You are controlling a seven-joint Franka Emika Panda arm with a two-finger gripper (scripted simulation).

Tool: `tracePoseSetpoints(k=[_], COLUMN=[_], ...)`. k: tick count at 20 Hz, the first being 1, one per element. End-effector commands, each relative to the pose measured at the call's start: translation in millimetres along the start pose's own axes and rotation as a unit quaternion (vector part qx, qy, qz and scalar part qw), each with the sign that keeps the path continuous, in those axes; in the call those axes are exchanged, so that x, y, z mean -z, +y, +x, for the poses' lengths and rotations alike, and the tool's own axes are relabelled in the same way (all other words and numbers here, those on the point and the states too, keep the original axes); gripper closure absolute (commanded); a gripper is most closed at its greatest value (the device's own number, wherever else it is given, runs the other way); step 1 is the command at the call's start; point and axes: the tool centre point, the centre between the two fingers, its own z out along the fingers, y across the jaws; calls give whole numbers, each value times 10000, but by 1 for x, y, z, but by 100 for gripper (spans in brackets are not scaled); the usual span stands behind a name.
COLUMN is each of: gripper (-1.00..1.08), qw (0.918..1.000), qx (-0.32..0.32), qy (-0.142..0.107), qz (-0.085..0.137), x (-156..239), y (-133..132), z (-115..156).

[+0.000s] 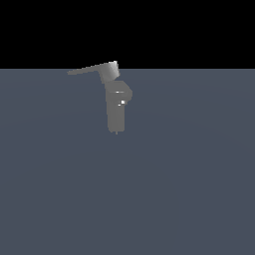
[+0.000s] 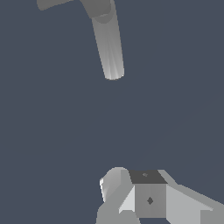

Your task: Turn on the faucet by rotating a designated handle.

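Standing faucet (image 1: 116,107), handle (image 1: 87,70) attached.

Pale grey faceted claw (image 2: 131,192) with a dark square-topped block, diamond-marked.

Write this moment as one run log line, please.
gripper: apart from faucet, state unclear | handle: untouched | phase: approach
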Motion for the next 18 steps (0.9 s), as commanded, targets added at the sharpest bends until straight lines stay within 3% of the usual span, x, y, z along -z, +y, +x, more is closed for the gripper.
tracePoseSetpoints(k=[1,11,18], gripper=[108,108,108], qw=[10000,9996,9998], qx=[0,162,80], qy=[0,-151,-152], qz=[0,-160,-133], x=[0,-8,-7], y=[0,2,1], z=[0,4,8])
